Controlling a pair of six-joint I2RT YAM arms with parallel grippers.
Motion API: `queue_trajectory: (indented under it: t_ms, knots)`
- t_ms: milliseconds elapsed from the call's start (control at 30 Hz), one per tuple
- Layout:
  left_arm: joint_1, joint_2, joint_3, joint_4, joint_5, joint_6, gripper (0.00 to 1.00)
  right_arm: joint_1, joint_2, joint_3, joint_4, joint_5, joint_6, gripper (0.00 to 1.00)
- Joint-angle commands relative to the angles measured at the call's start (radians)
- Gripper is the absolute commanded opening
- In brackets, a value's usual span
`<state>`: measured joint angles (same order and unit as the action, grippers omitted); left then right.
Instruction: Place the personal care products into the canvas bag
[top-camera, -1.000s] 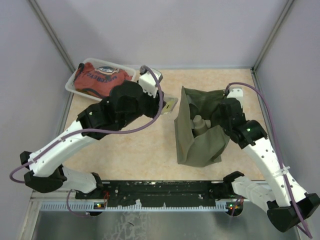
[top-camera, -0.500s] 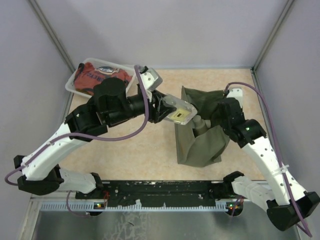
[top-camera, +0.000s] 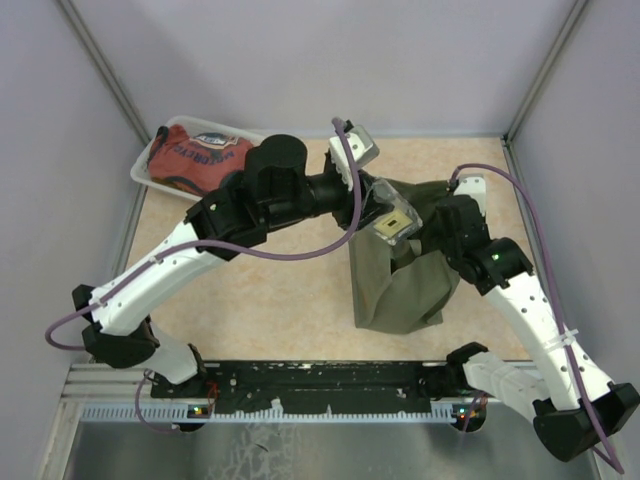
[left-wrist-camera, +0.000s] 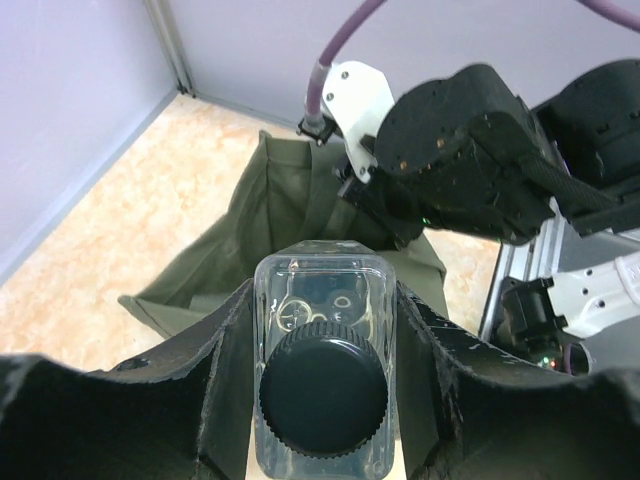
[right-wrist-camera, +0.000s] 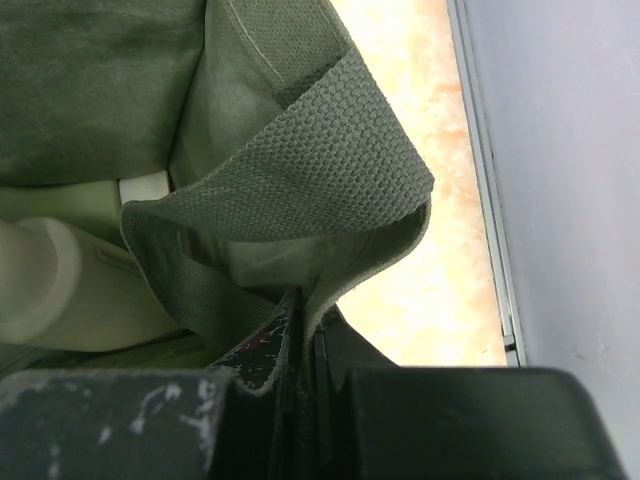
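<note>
Pinching the woven rim (right-wrist-camera: 300, 170) of the canvas bag (top-camera: 400, 290) flat, the right gripper (right-wrist-camera: 305, 330) props the mouth open, presumably so the left gripper (left-wrist-camera: 322, 300), clamped around a clear dark-capped bottle (left-wrist-camera: 322, 390) just short of that mouth, can drop it beside the cream bottle (right-wrist-camera: 60, 285) inside.

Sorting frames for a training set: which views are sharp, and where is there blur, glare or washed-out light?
Top external: evenly lit and sharp, with only soft shadows beside the canvas bag. Left wrist: the clear bottle is crisp with glints, while the left gripper around it is dark and soft. Right wrist: the bag's weave is sharp, the right gripper is blurred and dark, and the table is overexposed.
</note>
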<state>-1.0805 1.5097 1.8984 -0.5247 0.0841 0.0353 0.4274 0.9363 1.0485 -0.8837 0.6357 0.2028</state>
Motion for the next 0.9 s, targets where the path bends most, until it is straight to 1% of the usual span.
queue_trajectory:
  t_ms: [0, 133, 233, 300, 433, 533, 667, 867]
  knots:
    - [0.008, 0.018, 0.141, 0.215, 0.016, 0.038, 0.00, -0.004, 0.002, 0.020, -0.025, -0.010, 0.022, 0.00]
    - [0.011, 0.062, 0.202, 0.216, 0.028, 0.045, 0.00, -0.004, 0.004, 0.017, -0.020, -0.014, 0.021, 0.00]
    - [0.019, 0.084, 0.190, 0.221, 0.008, 0.049, 0.00, -0.005, 0.002, 0.023, -0.021, -0.018, 0.020, 0.00]
    - [0.030, 0.086, 0.139, 0.241, -0.004, 0.048, 0.00, -0.004, -0.001, 0.027, -0.022, -0.019, 0.017, 0.00]
    - [0.075, 0.057, -0.068, 0.339, -0.031, 0.020, 0.00, -0.004, -0.002, 0.037, -0.027, -0.022, 0.011, 0.00]
    - [0.129, 0.064, -0.152, 0.409, 0.016, -0.027, 0.00, -0.004, -0.002, 0.038, -0.028, -0.024, 0.009, 0.00]
    - [0.168, 0.107, -0.138, 0.424, 0.018, -0.035, 0.00, -0.005, -0.010, 0.017, -0.023, -0.022, 0.007, 0.00]
    - [0.172, 0.179, -0.038, 0.396, -0.046, 0.043, 0.00, -0.005, -0.010, -0.007, -0.004, -0.031, 0.006, 0.00]
